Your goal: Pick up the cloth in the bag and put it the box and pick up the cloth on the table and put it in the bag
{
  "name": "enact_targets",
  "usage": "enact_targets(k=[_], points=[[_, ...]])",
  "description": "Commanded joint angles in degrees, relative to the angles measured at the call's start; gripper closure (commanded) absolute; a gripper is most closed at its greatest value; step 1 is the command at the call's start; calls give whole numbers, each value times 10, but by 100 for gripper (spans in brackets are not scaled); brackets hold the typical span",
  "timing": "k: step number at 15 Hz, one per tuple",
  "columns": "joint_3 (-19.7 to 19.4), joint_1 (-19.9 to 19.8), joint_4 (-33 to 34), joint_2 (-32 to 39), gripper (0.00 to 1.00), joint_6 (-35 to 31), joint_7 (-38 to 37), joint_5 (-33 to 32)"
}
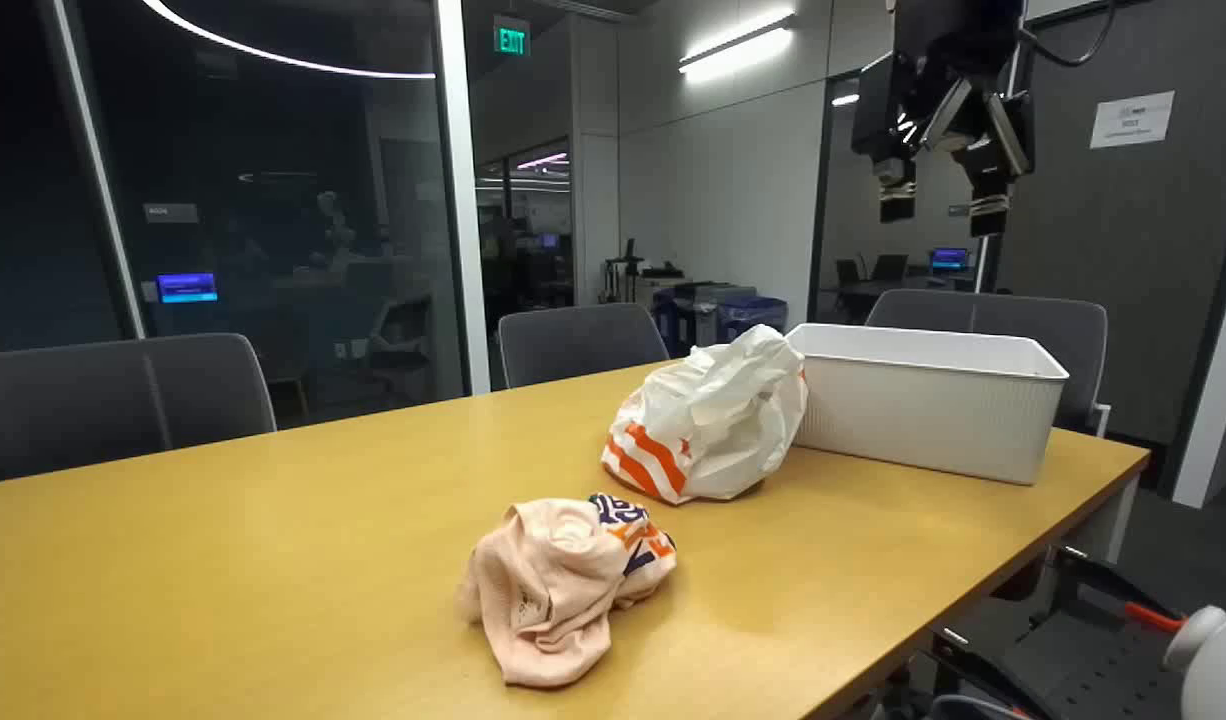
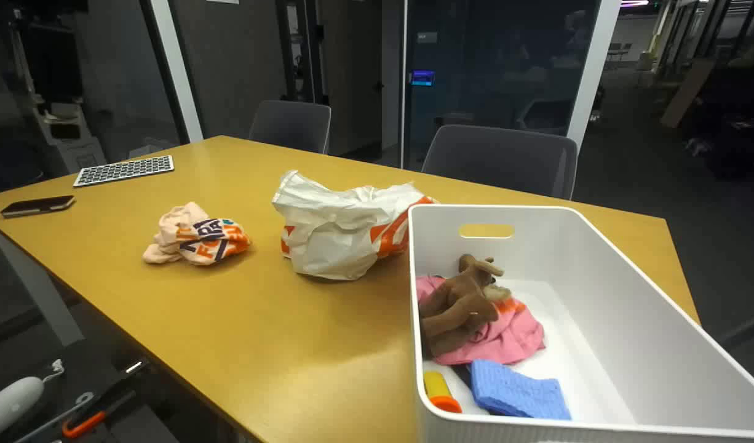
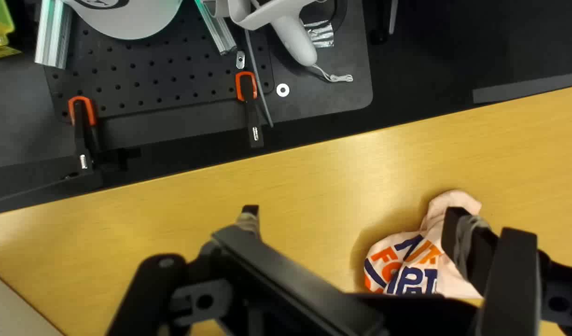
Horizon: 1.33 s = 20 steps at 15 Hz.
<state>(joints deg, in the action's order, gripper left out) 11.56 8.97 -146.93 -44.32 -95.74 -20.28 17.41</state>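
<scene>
Nearest in the wrist view, your gripper (image 3: 353, 217) hangs with its fingers wide apart; below them, partly hidden by one finger, the pale pink printed cloth (image 3: 398, 268) lies crumpled on the table (image 3: 314, 196). Beyond it, in an exterior view, you see the bag (image 1: 718, 420), crinkled white with orange stripes, its inside hidden. Just behind and beside the bag stands the box (image 1: 913, 415); inside, a brown plush toy (image 2: 460, 301) lies on a pink cloth (image 2: 512, 338), near a blue cloth (image 2: 518, 391).

A sign (image 1: 512, 37) says EXIT (the pale cloth (image 3: 417, 261), FO).
</scene>
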Motion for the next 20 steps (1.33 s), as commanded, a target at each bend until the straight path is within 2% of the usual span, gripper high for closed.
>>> enact_targets(k=[1,7,11,15,20], points=[[8,-11,2,-1,0,2,6,5],[7,-9,4,9,0,-7,16,4],[16,-22,4,74,0,-97,43,-22],[21,-38,28,170,0,-201,57,-105],[17,-61,115,280,0,-252,37,-237]])
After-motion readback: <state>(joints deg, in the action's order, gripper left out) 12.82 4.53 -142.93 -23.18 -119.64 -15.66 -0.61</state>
